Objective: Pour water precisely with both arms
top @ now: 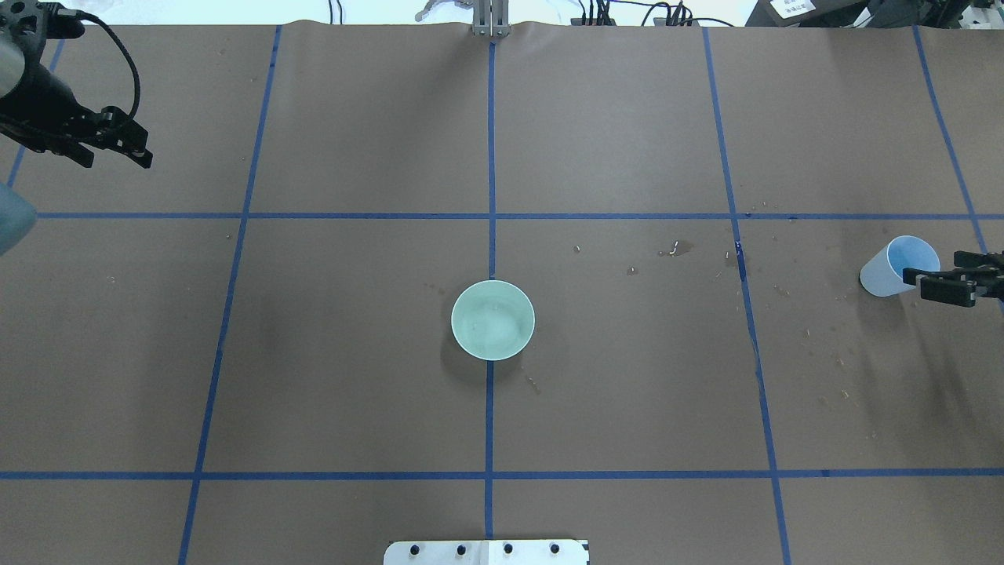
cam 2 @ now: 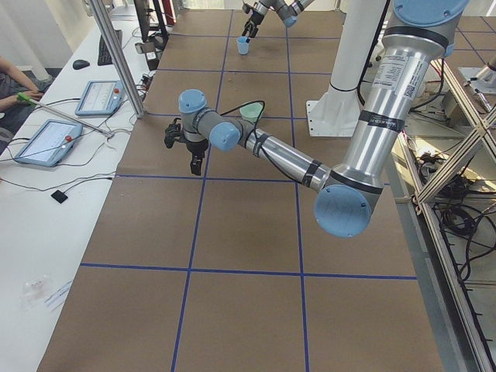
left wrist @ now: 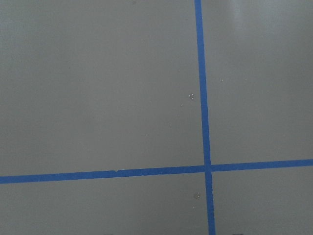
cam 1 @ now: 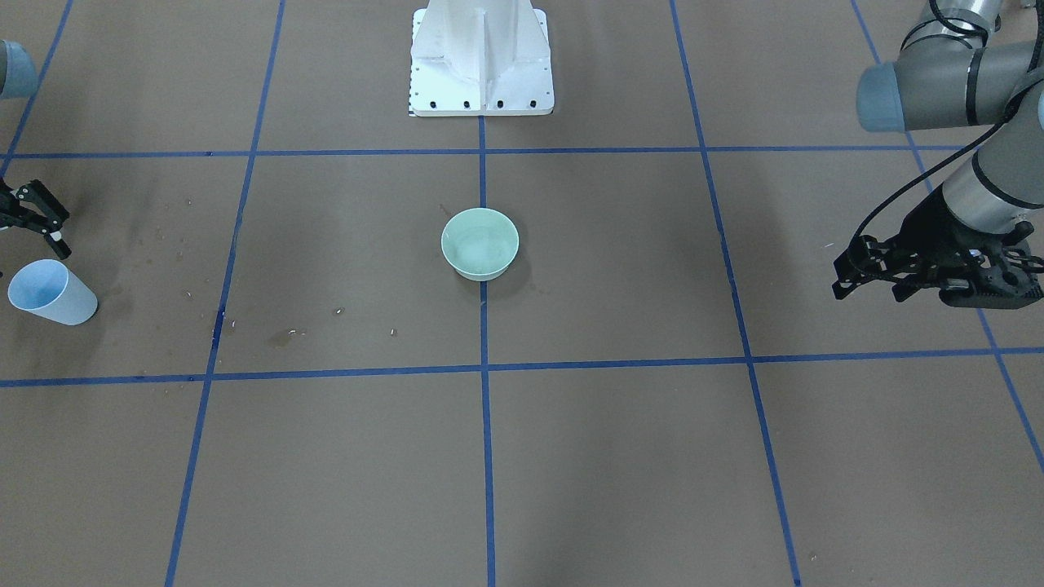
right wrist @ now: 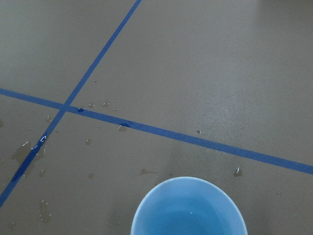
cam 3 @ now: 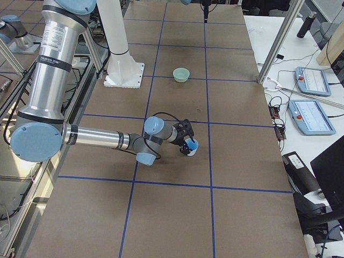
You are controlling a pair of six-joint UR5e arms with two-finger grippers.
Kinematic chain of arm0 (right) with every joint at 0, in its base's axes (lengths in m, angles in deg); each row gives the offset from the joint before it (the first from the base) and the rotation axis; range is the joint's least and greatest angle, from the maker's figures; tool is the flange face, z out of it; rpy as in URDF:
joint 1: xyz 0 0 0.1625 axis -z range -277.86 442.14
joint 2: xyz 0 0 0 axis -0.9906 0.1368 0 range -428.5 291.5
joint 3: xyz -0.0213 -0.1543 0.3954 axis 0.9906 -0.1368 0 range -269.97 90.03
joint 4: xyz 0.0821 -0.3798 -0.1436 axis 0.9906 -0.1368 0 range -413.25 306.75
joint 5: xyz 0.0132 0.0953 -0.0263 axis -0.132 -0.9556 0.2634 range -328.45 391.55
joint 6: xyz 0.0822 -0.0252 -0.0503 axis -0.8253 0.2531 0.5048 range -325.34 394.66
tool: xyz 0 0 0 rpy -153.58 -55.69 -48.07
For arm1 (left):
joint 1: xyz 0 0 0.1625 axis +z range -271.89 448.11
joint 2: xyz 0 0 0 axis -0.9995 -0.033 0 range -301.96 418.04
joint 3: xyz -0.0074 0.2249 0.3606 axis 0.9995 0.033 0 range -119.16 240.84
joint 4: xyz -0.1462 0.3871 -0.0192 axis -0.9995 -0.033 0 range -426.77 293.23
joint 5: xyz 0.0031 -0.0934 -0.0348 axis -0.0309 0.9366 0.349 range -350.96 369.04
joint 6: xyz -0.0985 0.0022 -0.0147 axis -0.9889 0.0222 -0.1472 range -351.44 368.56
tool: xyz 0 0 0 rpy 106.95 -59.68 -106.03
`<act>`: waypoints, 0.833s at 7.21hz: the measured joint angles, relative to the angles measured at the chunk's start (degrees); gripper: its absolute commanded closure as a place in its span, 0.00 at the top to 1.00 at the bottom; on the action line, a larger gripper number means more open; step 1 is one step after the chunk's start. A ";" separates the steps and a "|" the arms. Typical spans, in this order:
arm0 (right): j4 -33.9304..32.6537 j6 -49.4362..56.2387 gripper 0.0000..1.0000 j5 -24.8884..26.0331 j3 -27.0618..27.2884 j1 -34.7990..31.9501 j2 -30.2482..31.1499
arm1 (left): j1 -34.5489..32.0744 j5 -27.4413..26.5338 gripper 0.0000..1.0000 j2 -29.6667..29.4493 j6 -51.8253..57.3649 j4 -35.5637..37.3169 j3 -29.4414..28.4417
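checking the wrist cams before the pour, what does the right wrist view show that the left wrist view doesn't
Only the right wrist view: the blue cup at its bottom edge, open top toward the camera, and wet stains beside the blue tape. Only the left wrist view: nothing of its own beyond a few tiny specks. Both: brown paper with two blue tape lines crossing.

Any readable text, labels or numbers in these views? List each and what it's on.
No text can be read in any view.
Label on the left arm: print too small to read.
Label on the right arm: print too small to read.
Top edge of the overhead view, a white card: blurred.
On the tablet screens: too small to read.
On the cup and bowl: no print visible.
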 measured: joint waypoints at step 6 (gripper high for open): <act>-17.07 14.31 0.99 -16.72 3.07 -18.29 -2.65 | 18.12 -5.71 0.87 -10.70 -24.10 1.29 2.08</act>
